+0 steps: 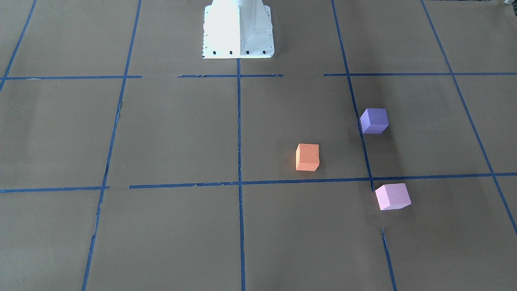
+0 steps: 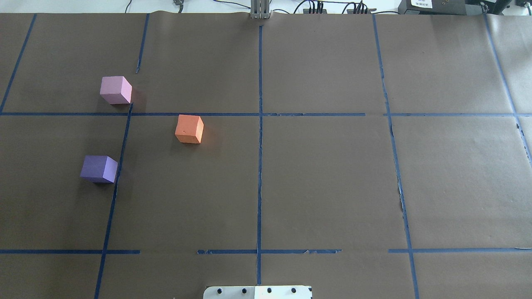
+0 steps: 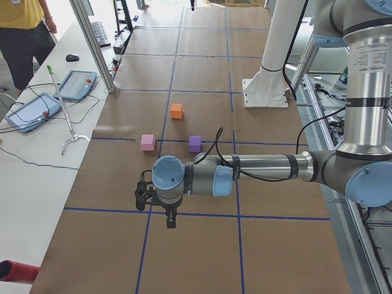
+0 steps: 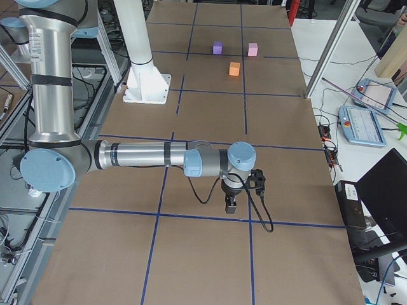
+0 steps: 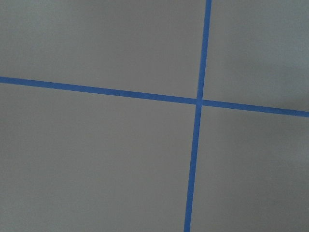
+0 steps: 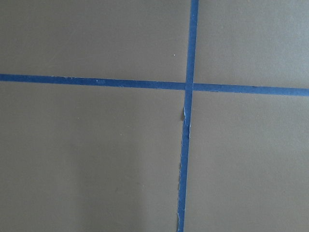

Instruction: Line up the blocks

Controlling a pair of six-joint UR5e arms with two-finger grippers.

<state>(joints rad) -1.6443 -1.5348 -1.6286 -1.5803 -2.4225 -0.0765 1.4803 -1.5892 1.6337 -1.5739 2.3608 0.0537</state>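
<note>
Three foam blocks sit apart on the brown table. The orange block (image 2: 189,129) (image 1: 307,157) lies nearest the table's middle. The violet-purple block (image 2: 99,169) (image 1: 374,120) is left of it and nearer the robot. The light pink block (image 2: 116,90) (image 1: 392,196) is farther from the robot. They form a triangle, not a line. My left gripper (image 3: 170,220) shows only in the exterior left view, hanging over the table well short of the blocks. My right gripper (image 4: 232,206) shows only in the exterior right view, far from the blocks. I cannot tell whether either is open or shut.
Blue tape lines (image 2: 259,124) grid the brown paper. The white robot base (image 1: 238,32) stands at the table's robot side. Teach pendants (image 3: 33,112) and cables lie on a side table, where a person (image 3: 24,30) stands. Both wrist views show only paper and tape crossings (image 5: 198,101).
</note>
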